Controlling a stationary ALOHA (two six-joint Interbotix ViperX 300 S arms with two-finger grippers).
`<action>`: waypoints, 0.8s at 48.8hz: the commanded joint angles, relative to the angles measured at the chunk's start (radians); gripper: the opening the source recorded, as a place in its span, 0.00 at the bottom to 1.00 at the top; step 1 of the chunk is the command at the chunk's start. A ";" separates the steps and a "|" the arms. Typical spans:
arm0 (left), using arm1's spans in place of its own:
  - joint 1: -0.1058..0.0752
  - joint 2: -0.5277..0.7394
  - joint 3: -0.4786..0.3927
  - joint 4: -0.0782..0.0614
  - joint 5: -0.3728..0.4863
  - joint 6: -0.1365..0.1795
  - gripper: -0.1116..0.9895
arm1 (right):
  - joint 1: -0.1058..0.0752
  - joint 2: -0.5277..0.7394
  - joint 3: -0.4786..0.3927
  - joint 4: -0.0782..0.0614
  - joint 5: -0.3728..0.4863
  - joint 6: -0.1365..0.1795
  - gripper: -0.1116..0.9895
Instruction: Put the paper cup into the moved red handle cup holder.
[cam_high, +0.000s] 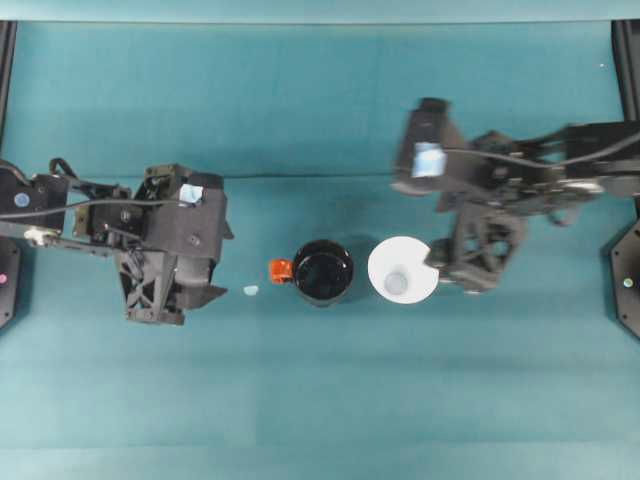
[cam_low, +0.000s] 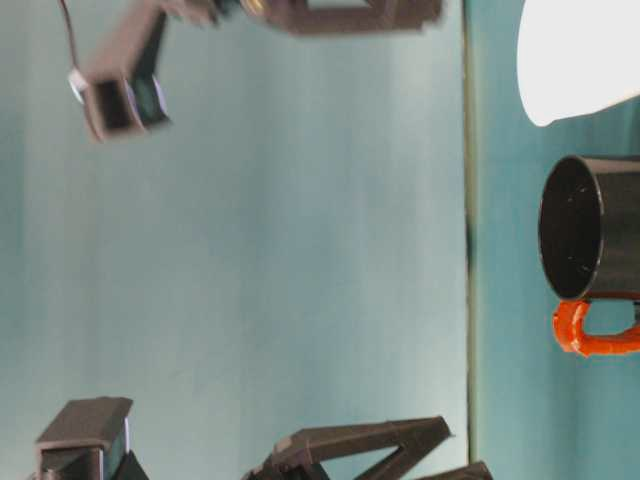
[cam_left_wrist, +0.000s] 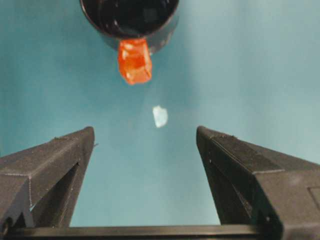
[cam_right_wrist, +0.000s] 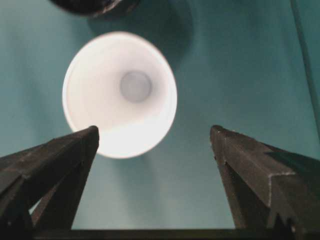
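The white paper cup (cam_high: 402, 272) stands upright on the teal table, mouth up, just right of the red handle cup holder (cam_high: 322, 272). That holder is glossy black and empty, and its orange-red handle (cam_high: 281, 270) points left. My right gripper (cam_high: 441, 266) is open at the cup's right side with nothing between its fingers. The right wrist view has the cup (cam_right_wrist: 120, 95) ahead of the open gripper (cam_right_wrist: 155, 132), nearer the left finger. Well left of the handle, my left gripper (cam_high: 222, 268) is open and empty. In the left wrist view the handle (cam_left_wrist: 134, 60) lies ahead of the gripper (cam_left_wrist: 145, 135).
A small pale scrap (cam_high: 250, 290) lies on the table between the left gripper and the handle, also in the left wrist view (cam_left_wrist: 160, 116). The table-level view shows the cup (cam_low: 580, 60) and the holder (cam_low: 590, 225) side by side. Teal cloth (cam_high: 320, 400) covers the table.
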 joint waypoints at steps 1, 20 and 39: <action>-0.002 -0.015 -0.006 0.002 -0.003 -0.002 0.92 | 0.000 0.040 -0.037 -0.005 -0.002 0.008 0.95; -0.002 -0.018 0.002 0.003 -0.003 -0.002 0.92 | -0.002 0.175 -0.046 -0.011 -0.046 0.005 0.95; -0.003 -0.017 0.003 0.003 -0.003 -0.002 0.92 | -0.025 0.227 -0.008 -0.012 -0.120 0.002 0.94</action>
